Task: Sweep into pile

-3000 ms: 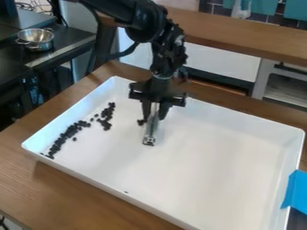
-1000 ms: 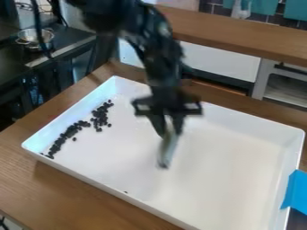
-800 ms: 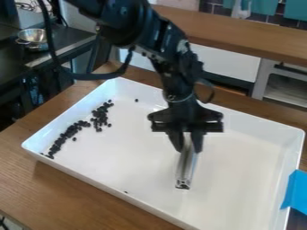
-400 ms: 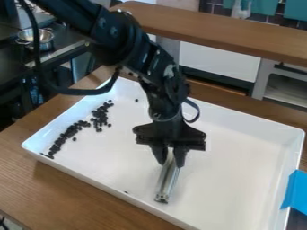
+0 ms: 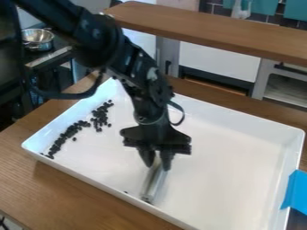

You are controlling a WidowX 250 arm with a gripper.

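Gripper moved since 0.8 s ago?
Yes. Against the tray, the gripper has shifted left in view, closer to the lone dark bit near the front rim.

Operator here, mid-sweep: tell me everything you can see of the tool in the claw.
The tool is a slim, straight, silvery-grey bar, metallic in look, with a darker bit at its lower end. The claw grips its upper end between two black fingers. It slants down toward the camera, its lower end by the near wall of the white tray, to the right in view of one stray dark bit. Whether it touches floor or wall, I can't tell.
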